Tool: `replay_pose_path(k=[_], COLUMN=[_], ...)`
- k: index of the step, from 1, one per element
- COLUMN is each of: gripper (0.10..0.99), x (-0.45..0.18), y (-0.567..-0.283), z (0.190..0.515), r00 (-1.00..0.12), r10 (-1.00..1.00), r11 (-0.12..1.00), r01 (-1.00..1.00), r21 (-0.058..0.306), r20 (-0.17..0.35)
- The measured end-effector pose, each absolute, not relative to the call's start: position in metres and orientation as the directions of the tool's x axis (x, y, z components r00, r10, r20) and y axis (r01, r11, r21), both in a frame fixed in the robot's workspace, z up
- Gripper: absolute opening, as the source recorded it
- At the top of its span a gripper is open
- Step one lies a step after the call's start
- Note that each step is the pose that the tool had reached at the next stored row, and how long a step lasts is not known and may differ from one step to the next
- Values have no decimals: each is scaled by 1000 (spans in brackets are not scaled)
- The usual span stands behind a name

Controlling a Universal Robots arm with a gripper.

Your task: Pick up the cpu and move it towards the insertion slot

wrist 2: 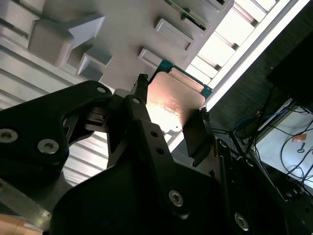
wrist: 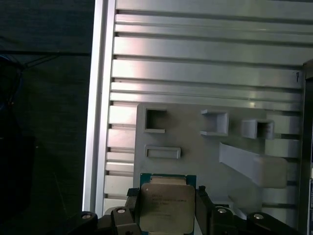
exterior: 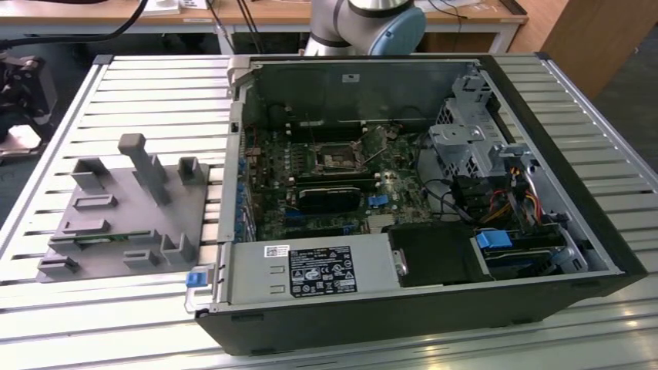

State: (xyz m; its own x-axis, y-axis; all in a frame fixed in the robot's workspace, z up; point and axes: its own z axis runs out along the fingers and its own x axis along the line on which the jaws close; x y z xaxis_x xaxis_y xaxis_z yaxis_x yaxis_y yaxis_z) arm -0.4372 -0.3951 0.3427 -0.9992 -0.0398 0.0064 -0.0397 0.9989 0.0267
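The black end effector (wrist: 167,192) is clenched on the thin square cpu (wrist: 165,208) with silvery metal top, over the grey plastic fixture plate (wrist: 195,147) on the slatted metal table (wrist: 195,63).

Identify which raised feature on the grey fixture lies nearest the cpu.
The low flat rectangular frame, just beside the cpu; the other blocks stand farther off.

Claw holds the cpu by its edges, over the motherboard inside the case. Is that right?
The place is wrong. The claw does hold the cpu by its edges, but over the grey fixture on the slatted table, as both wrist views show.
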Motion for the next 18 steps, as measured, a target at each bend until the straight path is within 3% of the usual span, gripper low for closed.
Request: replay_pose_path(k=[18], gripper=[541], x=[-437], y=[-392], z=[358], r00=[-999], r10=[-40], r11=[999], r01=[-40], r21=[27], r20=[6])
